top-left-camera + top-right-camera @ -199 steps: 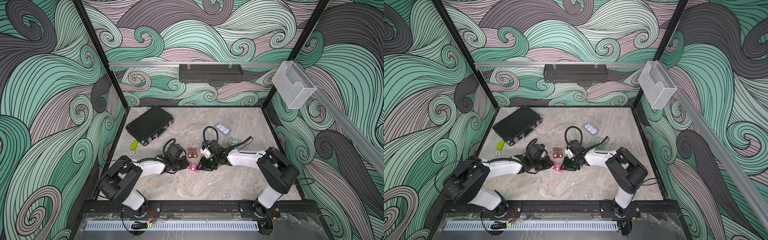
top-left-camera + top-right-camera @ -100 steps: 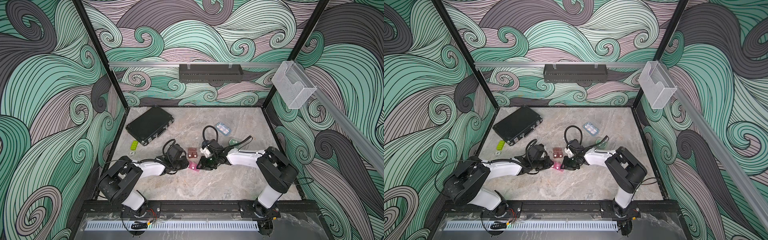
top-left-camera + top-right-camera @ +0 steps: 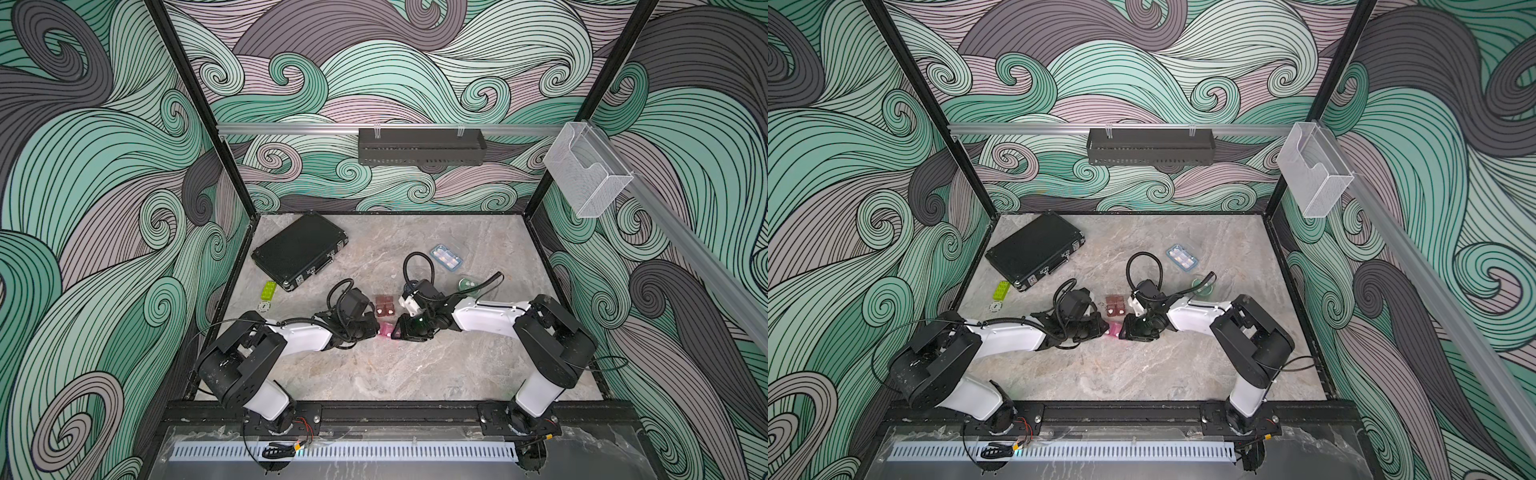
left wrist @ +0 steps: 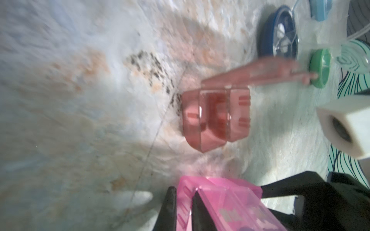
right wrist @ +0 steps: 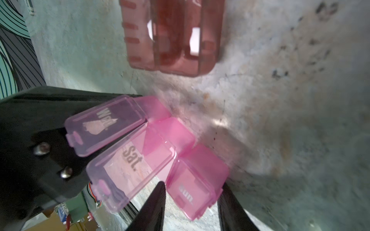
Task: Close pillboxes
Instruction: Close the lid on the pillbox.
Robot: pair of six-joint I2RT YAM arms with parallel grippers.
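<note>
Both flank the pink pillbox (image 5: 166,140): left fingers (image 4: 169,210) pinch its edge, right fingers (image 5: 156,204) parted astride one cell.

Two high views, two close ones.
Both top views look steeply down from above the table's (image 3: 374,374) front edge toward its back edge and take in the whole surface. The wrist views sit low and very near, facing each other across the pink pillbox (image 4: 220,192) and brown pillbox (image 5: 174,36) mid-surface.
</note>
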